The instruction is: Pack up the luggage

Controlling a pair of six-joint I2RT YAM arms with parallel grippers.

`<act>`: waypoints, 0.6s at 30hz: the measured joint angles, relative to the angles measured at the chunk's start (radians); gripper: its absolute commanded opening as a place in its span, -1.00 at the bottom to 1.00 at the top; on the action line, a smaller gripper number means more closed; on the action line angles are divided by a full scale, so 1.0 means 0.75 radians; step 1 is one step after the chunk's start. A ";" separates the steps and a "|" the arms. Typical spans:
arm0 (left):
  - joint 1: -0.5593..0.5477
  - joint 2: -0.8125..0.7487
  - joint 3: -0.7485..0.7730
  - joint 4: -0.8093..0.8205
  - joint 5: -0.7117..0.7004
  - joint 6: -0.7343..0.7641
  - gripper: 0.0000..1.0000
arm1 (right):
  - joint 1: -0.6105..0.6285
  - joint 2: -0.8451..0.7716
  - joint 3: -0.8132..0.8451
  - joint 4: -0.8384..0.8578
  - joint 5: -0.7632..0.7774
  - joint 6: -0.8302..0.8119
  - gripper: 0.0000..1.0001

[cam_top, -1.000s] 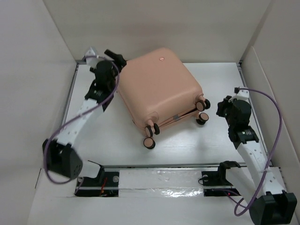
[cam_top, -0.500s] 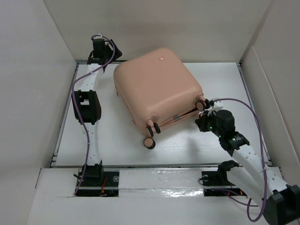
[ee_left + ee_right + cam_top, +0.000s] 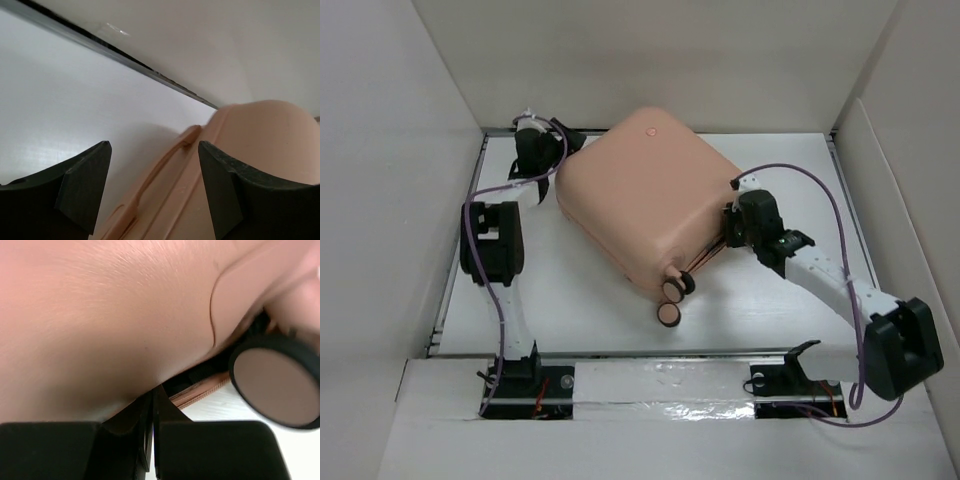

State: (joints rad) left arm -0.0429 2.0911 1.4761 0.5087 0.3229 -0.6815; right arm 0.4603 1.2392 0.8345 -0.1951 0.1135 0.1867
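The peach-pink luggage lies on the white table, its wheel end toward the front, two caster wheels showing there. My left gripper is at its back-left corner, open. In the left wrist view the jaws stand wide on either side of the luggage's slim side handle without touching it. My right gripper is shut at the luggage's right edge. In the right wrist view its closed tips are pushed under the shell at the zipper seam, beside a wheel.
White walls box in the table on the left, back and right. A rail with silver tape and the arm bases runs along the near edge. Purple cables loop off both arms.
The right arm swung in from the right and pushed its shut tips under the luggage's wheel-end edge. The luggage turned. The left gripper came down to the back-left corner.
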 measured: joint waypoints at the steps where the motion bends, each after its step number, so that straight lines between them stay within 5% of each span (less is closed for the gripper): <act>1: 0.002 -0.079 -0.140 0.081 -0.025 -0.037 0.34 | -0.012 0.050 0.025 -0.010 0.026 -0.015 -0.86; 7: -0.065 -0.539 -0.816 0.487 -0.354 -0.145 0.16 | -0.092 0.330 0.318 -0.078 0.152 -0.117 -0.82; 13: -0.373 -1.270 -1.421 0.609 -0.784 -0.146 0.13 | -0.106 0.716 0.875 -0.180 0.051 -0.340 -0.53; 15: -0.556 -1.496 -1.519 0.604 -0.902 -0.101 0.13 | -0.085 0.855 1.129 -0.168 -0.032 -0.357 -0.34; 18: -0.781 -1.715 -1.587 0.485 -0.986 -0.118 0.13 | -0.020 0.969 1.399 -0.121 -0.202 -0.310 0.26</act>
State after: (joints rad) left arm -0.6285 0.8051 0.2859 0.8726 -0.4164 -0.7700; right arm 0.4454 1.9663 1.8839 -0.2855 -0.0380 -0.0456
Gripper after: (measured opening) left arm 0.563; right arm 0.510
